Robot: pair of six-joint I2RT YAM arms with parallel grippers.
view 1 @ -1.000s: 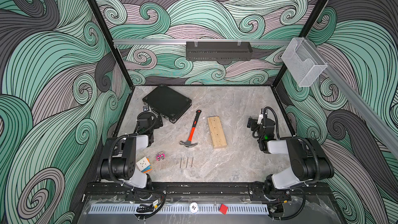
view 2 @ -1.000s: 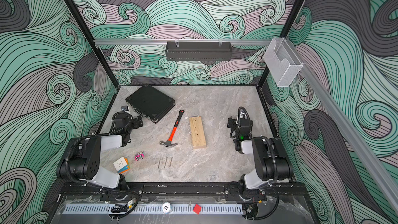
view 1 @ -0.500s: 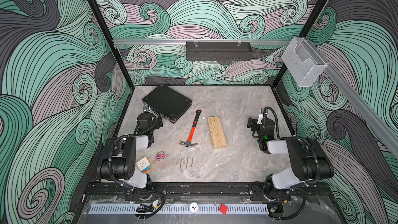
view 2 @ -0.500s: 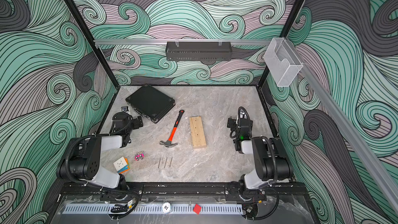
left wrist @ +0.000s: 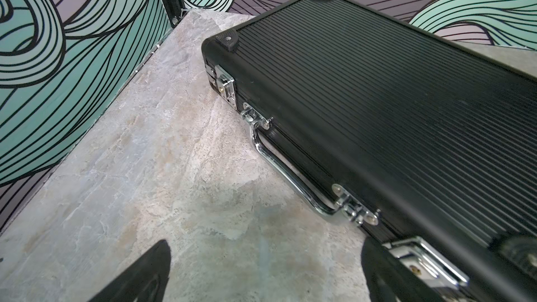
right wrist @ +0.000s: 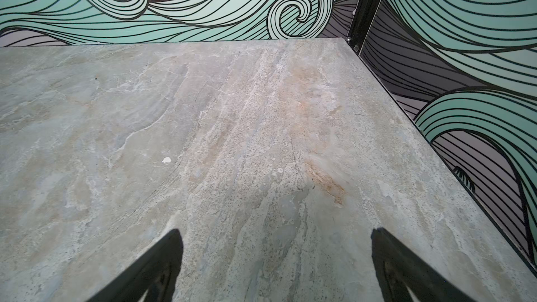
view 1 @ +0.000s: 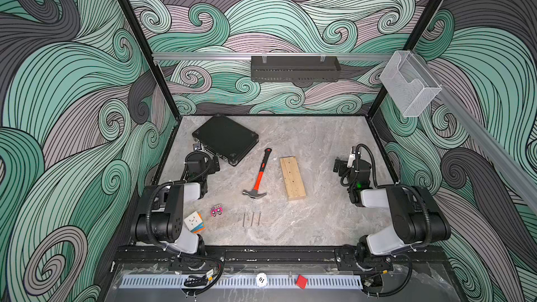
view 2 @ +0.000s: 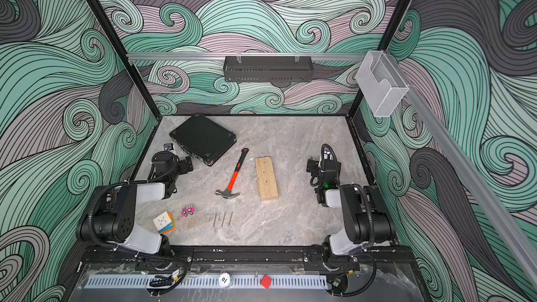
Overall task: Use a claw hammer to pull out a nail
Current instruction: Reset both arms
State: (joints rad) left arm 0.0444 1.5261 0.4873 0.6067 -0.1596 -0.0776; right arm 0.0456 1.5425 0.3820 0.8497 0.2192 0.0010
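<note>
The claw hammer [view 1: 258,174] lies flat near the middle of the table [view 1: 319,140], untouched, with its steel head toward the robot and its black handle end pointing toward the back wall. A wooden block [view 1: 292,178] lies just beside it on the right, and three loose nails [view 1: 252,218] lie near the head (side by side). The left fingers [left wrist: 151,268] stand wide apart, holding nothing, near the case's chrome handle [left wrist: 279,164]. The right fingers [right wrist: 162,257] gape equally wide over bare table, well apart from the hammer.
</note>
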